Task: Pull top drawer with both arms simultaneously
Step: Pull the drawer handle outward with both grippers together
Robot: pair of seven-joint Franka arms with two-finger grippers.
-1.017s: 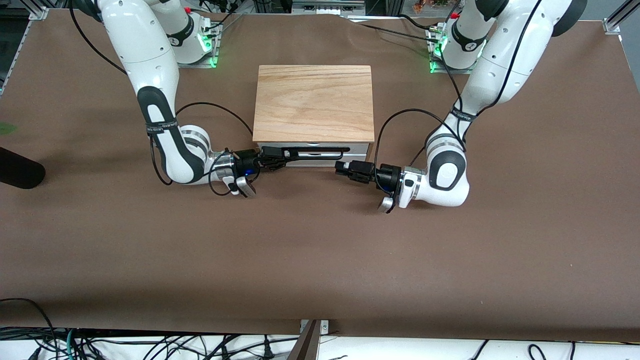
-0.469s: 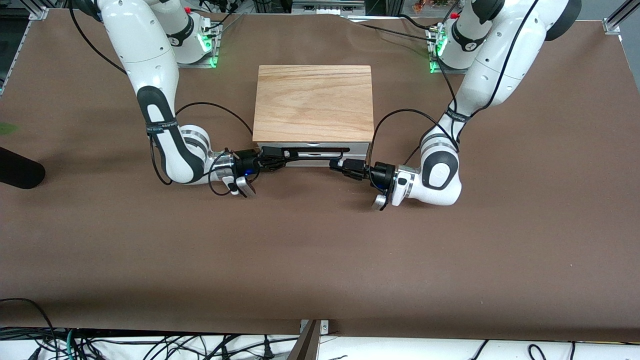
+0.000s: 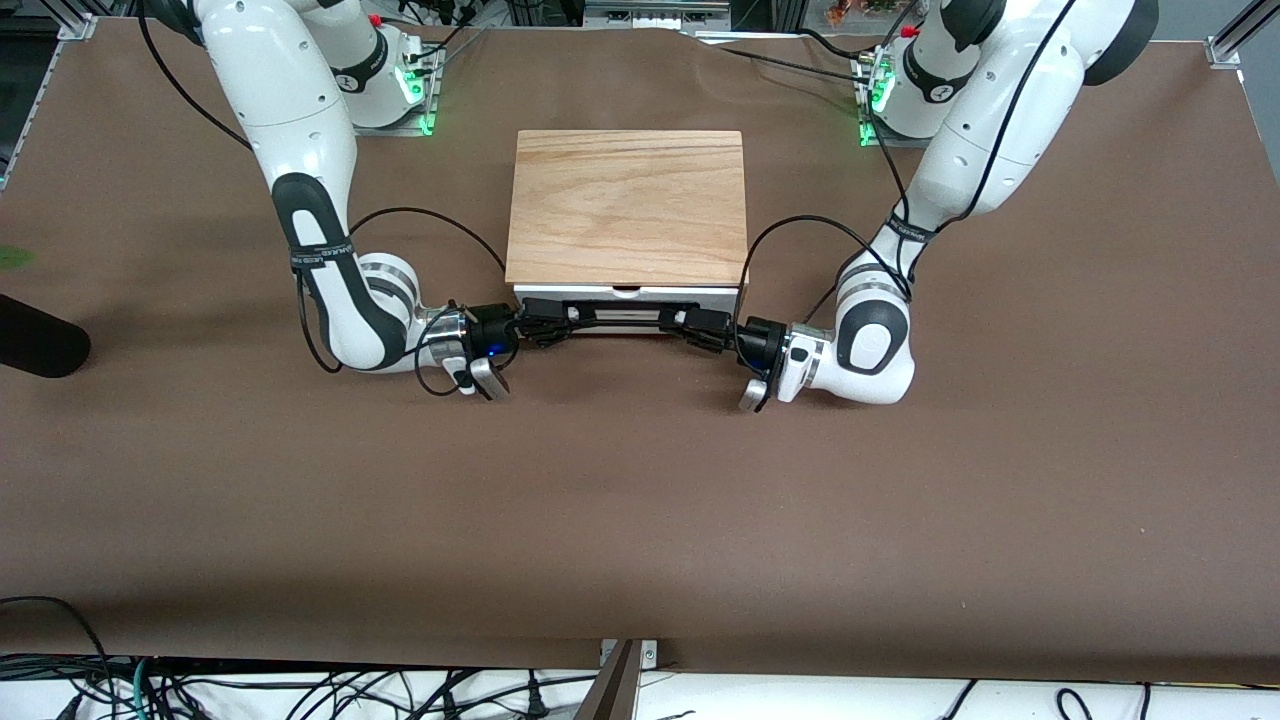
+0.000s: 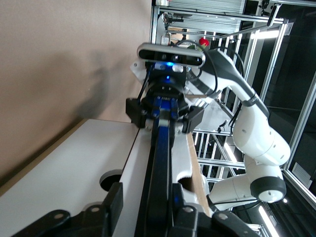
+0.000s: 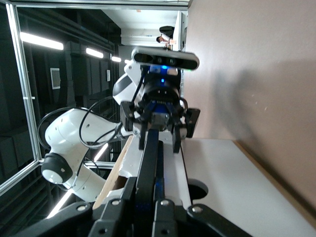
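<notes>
The front camera looks down steeply from high across the tabletop [image 3: 640, 520], arm bases at 12 o'clock. Each wrist camera sits close along the drawer's handle bar [image 4: 160, 168], facing the other arm's tool; both share that bar.

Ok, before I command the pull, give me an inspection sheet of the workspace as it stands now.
Surface: brown table cover, bare around the box.
Job's things: top drawer shows only a narrow strip under the wood lid panel; its black bar handle runs across the front.
Clutter: dark rounded object at the table edge toward the right arm's end.
Grippers: right gripper on one end of the handle, left gripper on the other end; fingers straddle the bar in both wrist views.
Cables: black loops at both wrists; tangle below the table edge.
Surroundings: metal framing, green base lights.
</notes>
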